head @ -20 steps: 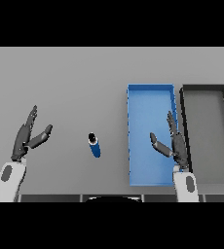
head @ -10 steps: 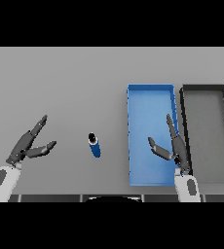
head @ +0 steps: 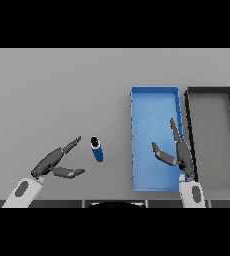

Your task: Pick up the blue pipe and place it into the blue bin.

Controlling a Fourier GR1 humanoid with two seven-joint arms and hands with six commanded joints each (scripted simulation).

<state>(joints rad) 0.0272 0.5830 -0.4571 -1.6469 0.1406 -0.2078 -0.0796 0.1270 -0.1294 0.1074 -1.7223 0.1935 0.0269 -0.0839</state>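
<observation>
The blue pipe [head: 97, 149] is a short cylinder with a dark end, standing upright on the grey table near the middle front. My left hand [head: 53, 162] is open just left of it, fingers and thumb spread toward the pipe but not touching it. To the right of the pipe, the blue bin [head: 154, 95] holds nothing. My right hand [head: 180, 152] hovers open over the bin's near right part, fingers pointing away from me.
A black bin [head: 212, 93] sits right beside the blue bin on its right side. The grey table [head: 57, 90] stretches away to the left and rear.
My left hand has dropped lower and swung its fingers to the right, closing in on the pipe. The right hand has barely shifted. The pipe has not moved.
</observation>
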